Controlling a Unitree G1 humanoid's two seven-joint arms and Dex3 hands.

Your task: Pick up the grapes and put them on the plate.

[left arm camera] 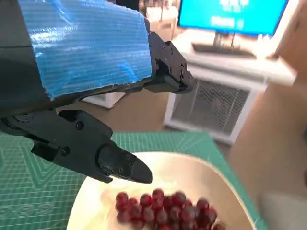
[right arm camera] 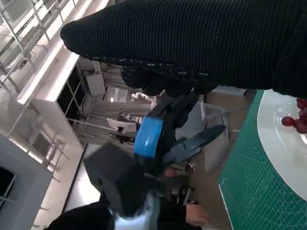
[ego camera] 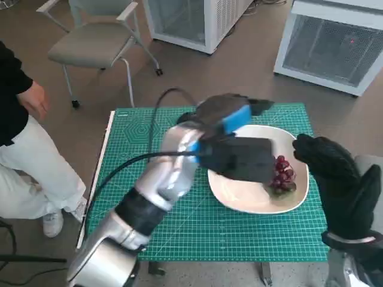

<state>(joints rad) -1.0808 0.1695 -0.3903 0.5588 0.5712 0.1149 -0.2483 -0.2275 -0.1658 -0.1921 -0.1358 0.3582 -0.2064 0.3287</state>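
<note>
A bunch of dark red grapes (ego camera: 282,175) lies on the right side of the white plate (ego camera: 251,200). My left hand (ego camera: 239,143), black with blue tape, hovers over the plate just left of the grapes, fingers apart and holding nothing. In the left wrist view its fingers (left arm camera: 120,165) stand above the grapes (left arm camera: 163,208) without touching them, over the plate (left arm camera: 216,179). My gloved right hand (ego camera: 335,176) is raised at the table's right edge beside the plate, empty. The right wrist view shows the glove (right arm camera: 201,43), the left hand (right arm camera: 153,136), the plate's rim (right arm camera: 280,143) and a few grapes (right arm camera: 293,120).
The plate sits on a green cutting mat (ego camera: 179,221) covering the small table. A person (ego camera: 24,149) in white trousers stands to the left. A grey chair (ego camera: 96,42) and two white units (ego camera: 335,42) stand beyond the table. A black cable (ego camera: 157,113) loops over my left forearm.
</note>
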